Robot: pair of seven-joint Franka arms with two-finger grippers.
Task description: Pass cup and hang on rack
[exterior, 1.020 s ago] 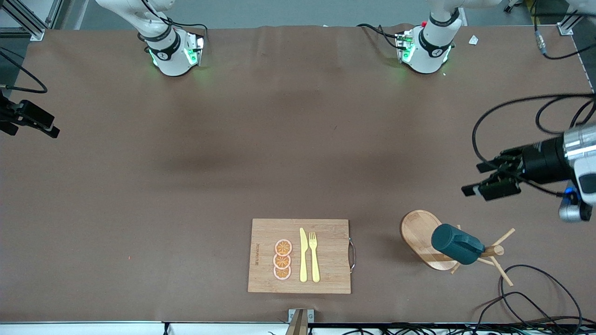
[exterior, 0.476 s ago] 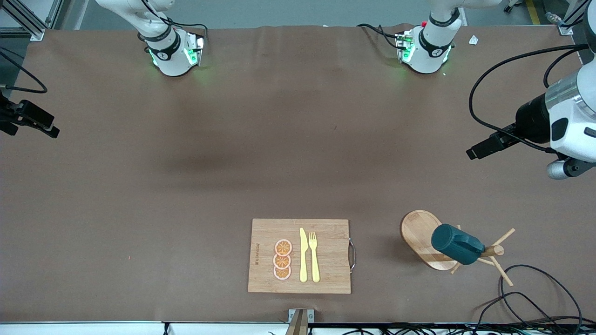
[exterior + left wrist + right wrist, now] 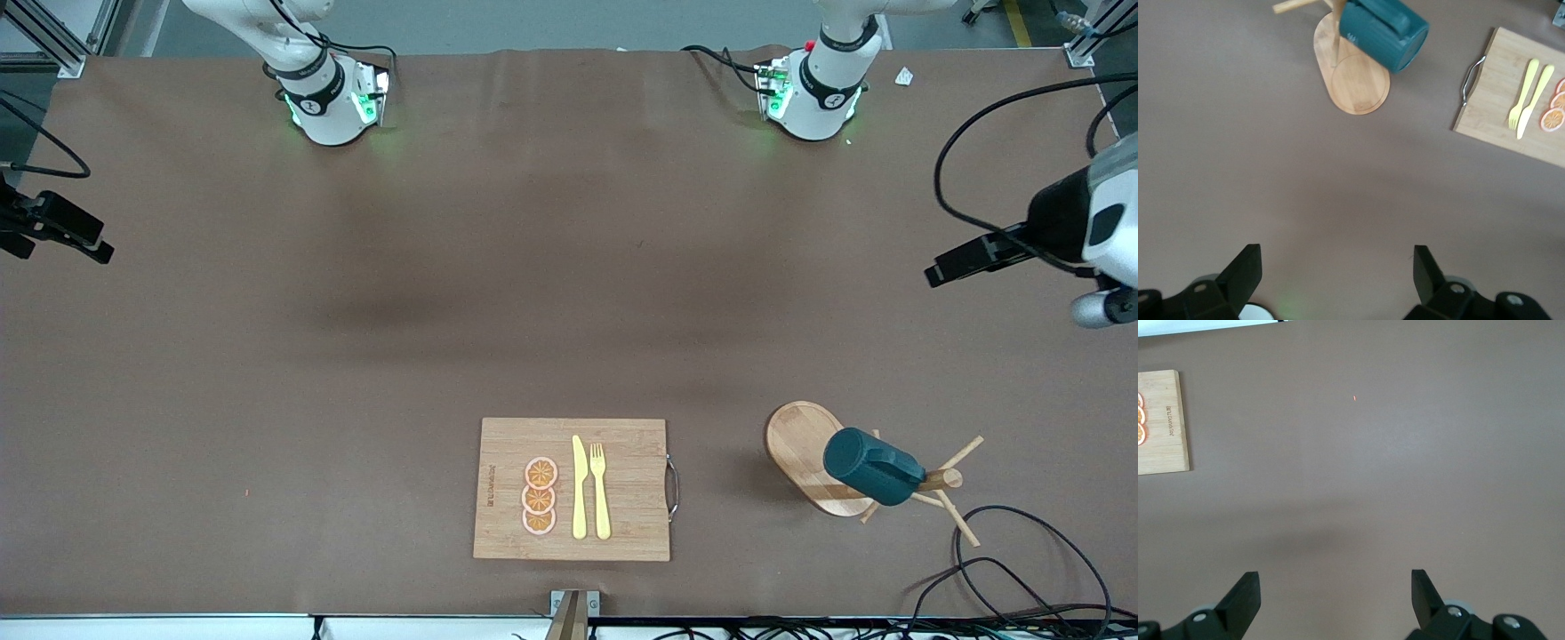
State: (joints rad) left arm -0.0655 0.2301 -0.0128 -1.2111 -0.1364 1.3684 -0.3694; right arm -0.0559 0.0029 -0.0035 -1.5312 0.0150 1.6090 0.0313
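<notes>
On the table, front view:
Cup: the small dark teal-green cylindrical cup [image 3: 871,466] is seen hung on a peg of the light wooden rack [image 3: 805,449], tilted, mouth turned away from the post; the hanging step is judged done.
Rack position: it is stood toward the left arm's end, beside the rectangular wooden cutting board [image 3: 507,462], which carries the yellow plastic knife [image 3: 579,489], yellow plastic fork [image 3: 600,491] and three orange slices [image 3: 540,496].
Left gripper [image 3: 956,262]: it is held up over bare brown table [image 3: 356,356], apart from the cup, holding nothing.
Right gripper [image 3: 71,236]: it is parked at the right arm's end, the arm judged waiting.

Left wrist view:
Fingers [image 3: 1245,270]: they are shown spread wide and empty, with cup [image 3: 1388,30] and rack [image 3: 1355,80] well apart from them; the cup is borne by the peg alone.

Right wrist view:
Fingers [image 3: 1245,595]: they are spread wide over bare table [image 3: 1371,467]; only a corner of the cutting board [image 3: 1165,420] is seen.
</notes>
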